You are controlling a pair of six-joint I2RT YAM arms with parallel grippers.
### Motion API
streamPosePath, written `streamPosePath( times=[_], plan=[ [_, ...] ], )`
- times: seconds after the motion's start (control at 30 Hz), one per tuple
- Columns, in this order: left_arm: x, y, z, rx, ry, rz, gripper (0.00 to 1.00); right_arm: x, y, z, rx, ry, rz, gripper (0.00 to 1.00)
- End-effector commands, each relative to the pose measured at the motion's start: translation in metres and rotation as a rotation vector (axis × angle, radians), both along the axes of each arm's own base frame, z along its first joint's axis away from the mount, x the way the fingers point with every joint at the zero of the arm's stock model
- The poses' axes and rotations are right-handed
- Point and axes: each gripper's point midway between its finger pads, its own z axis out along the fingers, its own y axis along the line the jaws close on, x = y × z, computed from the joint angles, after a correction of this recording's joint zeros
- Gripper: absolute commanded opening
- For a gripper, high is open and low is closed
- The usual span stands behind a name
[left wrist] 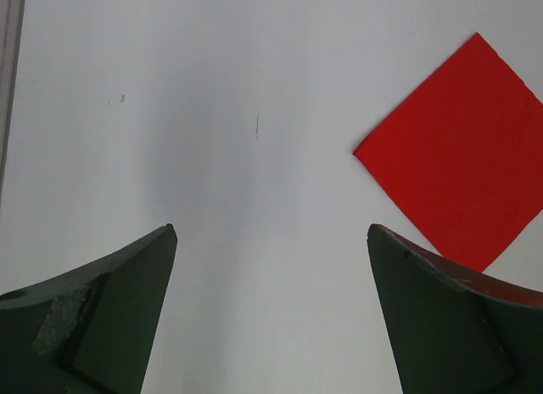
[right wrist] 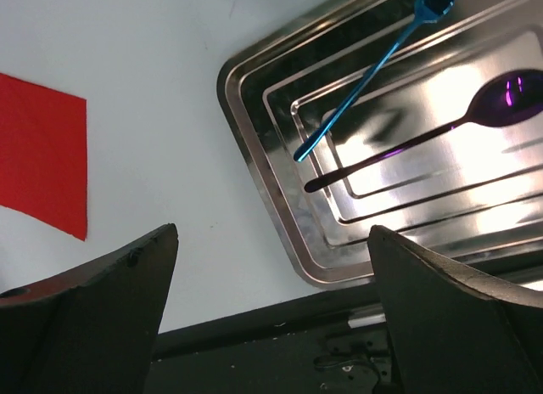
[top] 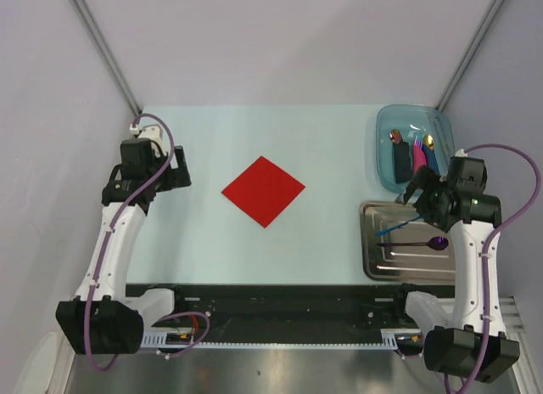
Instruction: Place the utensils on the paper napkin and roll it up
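Right gripper is spread wide with nothing in it, hung above the steel tray on the right side of the table. Left gripper is spread wide too and empty, parked left of the red napkin, well apart from it.

Both utensils are in the tray, so nothing's been placed yet. The blue fork is laid slantwise across the tray's ridges, and the purple spoon is just beside it with the handle ends close together.

Stuff that could easily be botched from here, imo:
- Both handles could get caught in one pinch, since they sit so close.
- A thin handle lying flat on slick steel could be squirted out sideways, or the tray shoved instead.
- The napkin is light and unpinned, so it could be dragged off or crumpled when a utensil gets set down.
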Motion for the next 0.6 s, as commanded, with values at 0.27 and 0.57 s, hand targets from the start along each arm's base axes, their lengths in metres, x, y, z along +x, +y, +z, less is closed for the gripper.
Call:
streamPosePath(
  times=[0.27,0.57],
  plan=[
    [0.018,0.005,0.001,-0.028,-0.018,0.08,1.0,-0.053,-0.019,-0.045,0.138,0.265,-0.351,1.0],
    [0.029,0.0,-0.021,-0.072,0.057,0.097,1.0,-0.077,-0.043,-0.083,0.158,0.465,-0.534,1.0]
  ],
)
